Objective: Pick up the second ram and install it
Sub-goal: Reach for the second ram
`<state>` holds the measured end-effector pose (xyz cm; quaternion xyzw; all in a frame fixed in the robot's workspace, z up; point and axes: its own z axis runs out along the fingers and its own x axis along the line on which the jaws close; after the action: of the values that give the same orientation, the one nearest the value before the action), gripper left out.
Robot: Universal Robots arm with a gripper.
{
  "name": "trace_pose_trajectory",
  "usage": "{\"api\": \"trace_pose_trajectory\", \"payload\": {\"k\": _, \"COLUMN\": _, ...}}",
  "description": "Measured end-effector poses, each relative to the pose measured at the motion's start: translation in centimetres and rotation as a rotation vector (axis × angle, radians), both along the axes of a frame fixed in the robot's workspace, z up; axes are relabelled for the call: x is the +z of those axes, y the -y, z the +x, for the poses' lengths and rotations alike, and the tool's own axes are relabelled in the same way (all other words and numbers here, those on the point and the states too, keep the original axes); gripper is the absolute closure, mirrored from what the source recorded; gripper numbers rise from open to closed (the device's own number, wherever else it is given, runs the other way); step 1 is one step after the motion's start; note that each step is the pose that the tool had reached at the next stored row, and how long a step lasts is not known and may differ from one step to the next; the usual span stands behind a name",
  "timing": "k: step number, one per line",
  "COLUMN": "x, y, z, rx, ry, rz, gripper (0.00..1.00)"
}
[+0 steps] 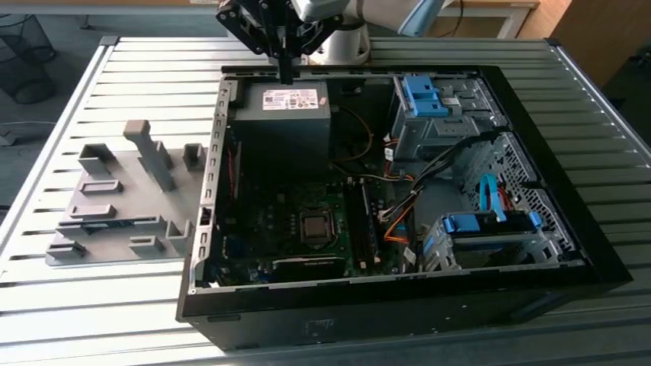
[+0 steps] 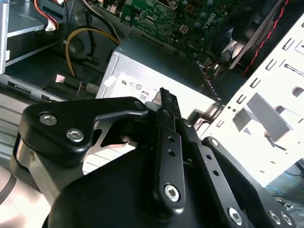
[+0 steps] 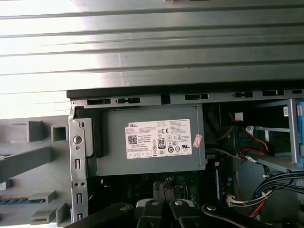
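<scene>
Hand [image 2: 162,95] right up against my wrist cameras, fingertips pressed together, nothing pinched that I can see, hanging over the power supply [image 1: 283,114]. Exterior view, left to right: grey fixture [image 1: 122,210] on the surface [image 1: 61,305]. In the first wrist view the second ram [image 3: 12,201] seems to be the bluish strip lying in it. Then the open case [image 1: 407,320].

Open computer case [image 1: 407,316] on slatted table [image 1: 91,313], grey power supply [image 1: 280,130], grey fixture [image 1: 117,229] beside
</scene>
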<state>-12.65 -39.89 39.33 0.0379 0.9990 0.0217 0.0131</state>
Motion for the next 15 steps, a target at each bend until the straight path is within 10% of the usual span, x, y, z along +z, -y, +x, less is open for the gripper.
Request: {"api": "trace_pose_trajectory", "payload": {"k": 15, "x": -0.02, "y": 0.00, "z": -0.53, "rx": 0.000, "ry": 0.0000, "rz": 0.0000, "gripper": 0.90}}
